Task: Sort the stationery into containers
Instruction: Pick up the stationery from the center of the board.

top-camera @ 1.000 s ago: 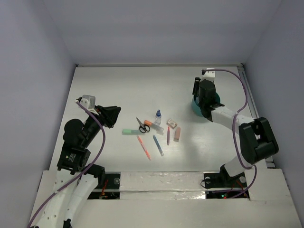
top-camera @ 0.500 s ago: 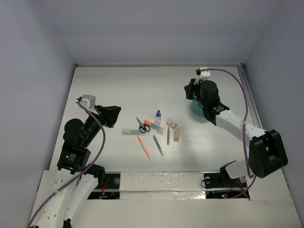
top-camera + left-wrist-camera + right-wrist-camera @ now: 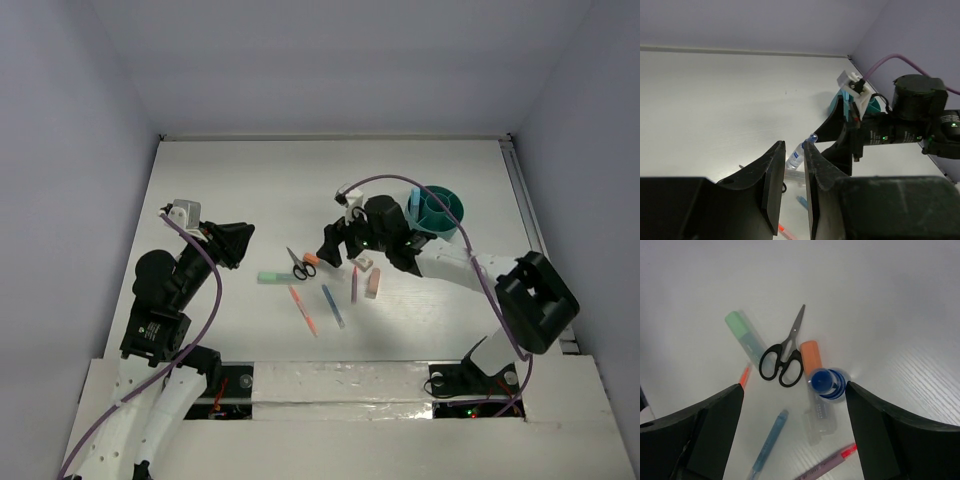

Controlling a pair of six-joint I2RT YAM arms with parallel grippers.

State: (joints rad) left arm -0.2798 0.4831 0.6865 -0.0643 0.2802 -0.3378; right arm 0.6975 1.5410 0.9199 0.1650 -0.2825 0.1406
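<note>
Right claw (image 3: 792, 390) spread wide and empty, hovering over the stationery (image 3: 333, 306). Left claw (image 3: 795, 180) is nearly pinched, empty, well aside. Teal cup (image 3: 452, 200) sits beyond the right wrist. Below the wide fingers: black-handled scissors (image 3: 782, 365), blue-capped bottle (image 3: 826, 384).

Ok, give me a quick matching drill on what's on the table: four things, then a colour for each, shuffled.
Things:
1. scissors
2. bottle
3. marker left of the scissors
4. cup

Colours:
a. blue cap
b. pale green
c. black handles
d. teal

Pairs: 1-c, 2-a, 3-b, 4-d.
</note>
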